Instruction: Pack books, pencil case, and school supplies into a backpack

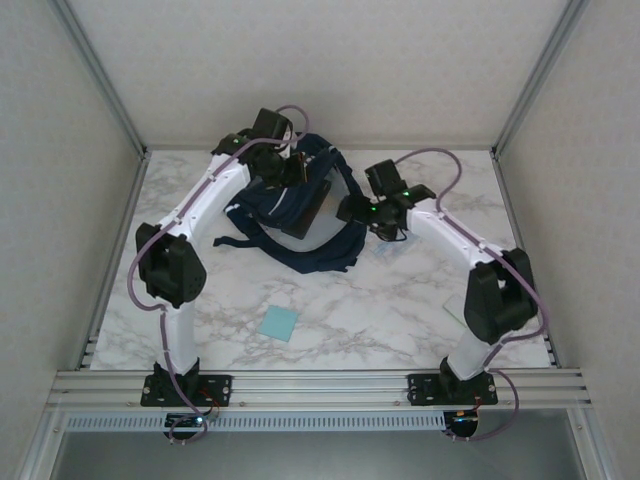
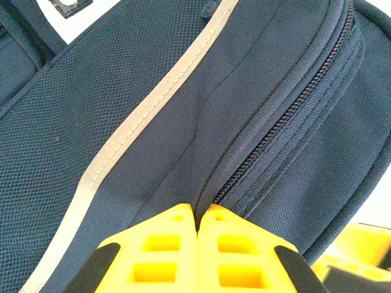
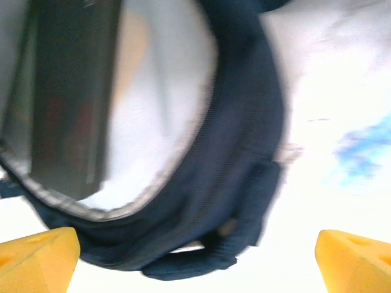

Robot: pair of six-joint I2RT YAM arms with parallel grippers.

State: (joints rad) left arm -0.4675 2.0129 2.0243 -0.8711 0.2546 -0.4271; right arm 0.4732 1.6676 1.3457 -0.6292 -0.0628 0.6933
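Observation:
The navy backpack [image 1: 300, 235] lies at the back middle of the table with its mouth held open. My left gripper [image 2: 201, 212] is shut on a fold of the backpack [image 2: 183, 122] fabric beside the zipper; from above the left gripper [image 1: 292, 172] sits at the bag's far edge. My right gripper [image 3: 195, 256] is open and holds nothing, hovering over the bag's rim [image 3: 238, 152]. A dark pencil case [image 3: 67, 104] lies inside against the pale lining, and an orange tint beside it is too blurred to name. The light-blue square pad [image 1: 279, 323] lies on the table near the front.
A bluish smear [image 3: 360, 152] lies on the marble right of the bag; it also appears by the right gripper [image 1: 385, 246]. A pale greenish flat edge [image 1: 452, 308] pokes out beside the right arm. Dark straps [image 1: 235, 242] trail left of the bag. Walls enclose the table.

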